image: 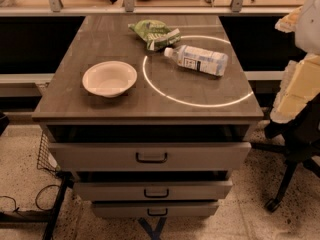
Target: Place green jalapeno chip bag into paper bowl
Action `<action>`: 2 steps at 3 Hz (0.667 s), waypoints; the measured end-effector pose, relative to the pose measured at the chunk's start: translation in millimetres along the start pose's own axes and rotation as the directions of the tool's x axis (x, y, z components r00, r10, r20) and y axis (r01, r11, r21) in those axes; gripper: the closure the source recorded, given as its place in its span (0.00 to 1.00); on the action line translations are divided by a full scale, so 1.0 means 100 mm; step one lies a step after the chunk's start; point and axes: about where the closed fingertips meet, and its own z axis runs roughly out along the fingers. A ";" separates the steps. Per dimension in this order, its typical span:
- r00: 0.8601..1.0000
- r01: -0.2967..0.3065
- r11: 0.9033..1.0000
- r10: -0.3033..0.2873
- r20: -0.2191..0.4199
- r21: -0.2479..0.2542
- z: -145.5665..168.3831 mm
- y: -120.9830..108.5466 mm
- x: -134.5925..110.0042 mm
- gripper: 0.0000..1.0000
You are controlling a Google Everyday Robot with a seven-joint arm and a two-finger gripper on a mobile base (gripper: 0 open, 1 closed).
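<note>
Nearest, along the bottom of the frame, speckled floor (260, 219), with dark cables (30, 204) at lower left and a wire basket (47, 156) just above them. Lower centre: three stacked drawers (150, 156), each with a dark handle, each pulled out a little. At lower right, the dark leg and caster of a chair (280, 194).

Above the drawers, a grey-brown wooden worktop (90, 49). On its near left part, the paper bowl (109, 79), upright, hollow side up, nothing inside. On the right half, a bright thin ring of light (200, 103), just beside the bowl's rim.

Off the worktop's right side, at the right edge of the frame, the gripper (299, 86), a pale cream blocky shape, touching nothing on the worktop; its fingers spread wide open.

Farther back, inside the ring's upper part, a clear plastic bottle (197, 59) with a white label, flat on its side, cap toward the left. Just beyond the cap, at the far centre, the green jalapeno chip bag (154, 32), crumpled, flat on the worktop, its pale sealed edge over the ring's line, well apart from the bowl.

Farthest, across the top, a pale shelf (165, 11) with grey uprights
</note>
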 end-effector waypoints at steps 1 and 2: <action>0.998 -0.053 0.996 0.051 0.035 0.077 -0.03 -0.38 -0.04 0.00; 0.981 -0.160 0.970 0.136 0.140 0.184 -0.01 -0.99 -0.13 0.00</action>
